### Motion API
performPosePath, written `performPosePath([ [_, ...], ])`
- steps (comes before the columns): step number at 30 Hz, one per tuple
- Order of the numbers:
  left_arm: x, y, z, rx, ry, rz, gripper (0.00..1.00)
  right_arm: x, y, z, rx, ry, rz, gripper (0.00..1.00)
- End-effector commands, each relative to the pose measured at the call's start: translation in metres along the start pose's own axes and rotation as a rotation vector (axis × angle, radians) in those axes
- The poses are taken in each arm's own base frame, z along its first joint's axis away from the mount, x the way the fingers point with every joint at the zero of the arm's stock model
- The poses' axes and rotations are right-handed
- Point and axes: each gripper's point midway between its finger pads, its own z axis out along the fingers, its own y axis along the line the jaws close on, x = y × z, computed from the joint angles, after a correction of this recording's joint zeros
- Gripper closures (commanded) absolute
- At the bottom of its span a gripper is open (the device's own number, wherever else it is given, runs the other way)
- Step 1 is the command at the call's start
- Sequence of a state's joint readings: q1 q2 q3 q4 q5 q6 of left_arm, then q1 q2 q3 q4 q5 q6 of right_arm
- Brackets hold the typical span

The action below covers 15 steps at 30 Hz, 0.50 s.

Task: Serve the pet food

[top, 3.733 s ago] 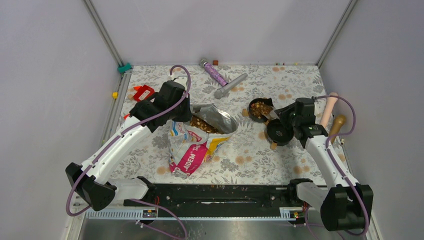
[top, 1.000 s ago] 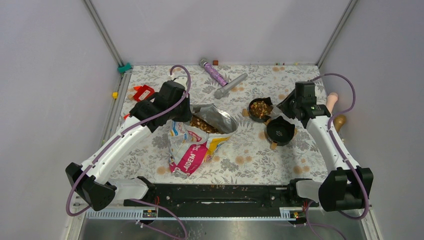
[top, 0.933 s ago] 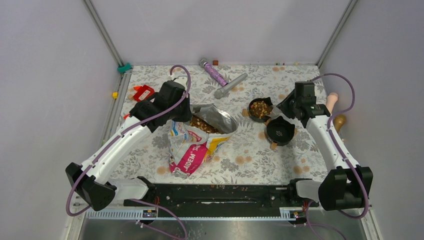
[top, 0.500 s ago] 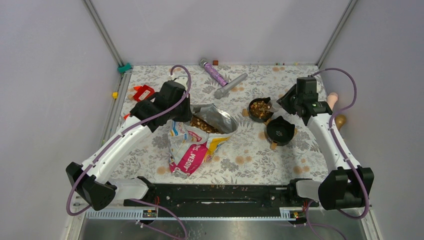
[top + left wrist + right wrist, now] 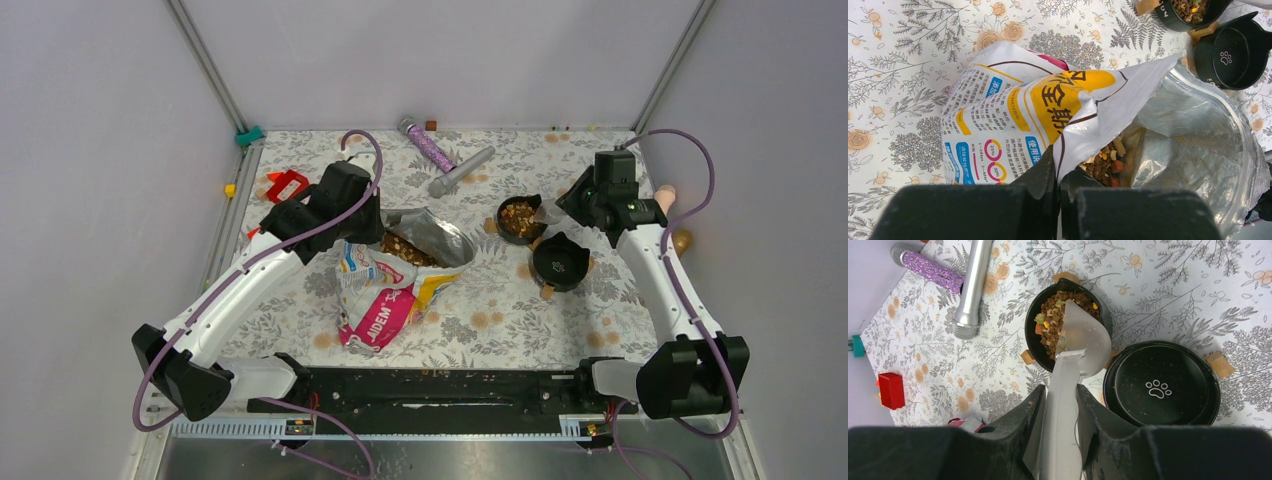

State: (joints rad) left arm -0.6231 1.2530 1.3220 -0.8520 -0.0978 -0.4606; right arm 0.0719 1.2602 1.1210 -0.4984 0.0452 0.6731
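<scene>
The pet food bag (image 5: 390,285) lies open on the floral mat, with kibble (image 5: 1105,162) showing in its foil mouth. My left gripper (image 5: 1059,175) is shut on the bag's torn rim and holds the mouth open. My right gripper (image 5: 1060,395) is shut on the handle of a translucent plastic scoop (image 5: 1080,345). The scoop's head hangs tilted over a small black bowl (image 5: 1030,340) that is heaped with kibble (image 5: 1053,310). A second black bowl (image 5: 1160,385) with a white paw print stands empty just right of it. From above, the right gripper (image 5: 565,208) sits beside the filled bowl (image 5: 502,222).
A purple glitter microphone (image 5: 428,145) and a silver microphone (image 5: 462,170) lie at the far middle of the mat. A red block (image 5: 287,185) sits far left. Wooden pieces (image 5: 668,195) lie off the mat's right edge, behind the right arm.
The right gripper has drawn back and up toward the far right with the scoop, away from above the empty bowl. The left arm and the bag have not moved.
</scene>
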Motion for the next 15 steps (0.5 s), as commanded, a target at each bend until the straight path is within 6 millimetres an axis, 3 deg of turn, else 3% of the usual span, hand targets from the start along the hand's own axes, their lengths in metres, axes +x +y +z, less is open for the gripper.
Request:
performPosePath([
  [1,-0.012,-0.008,-0.007,0.032,-0.041,0.006,1.0,-0.029,0.01,-0.02,-0.011,-0.073,-0.064,1.0],
  [15,-0.027,0.006,-0.032,-0.021,-0.141,0.0,1.0,-0.014,0.011,-0.027,-0.021,-0.002,-0.156,1.0],
])
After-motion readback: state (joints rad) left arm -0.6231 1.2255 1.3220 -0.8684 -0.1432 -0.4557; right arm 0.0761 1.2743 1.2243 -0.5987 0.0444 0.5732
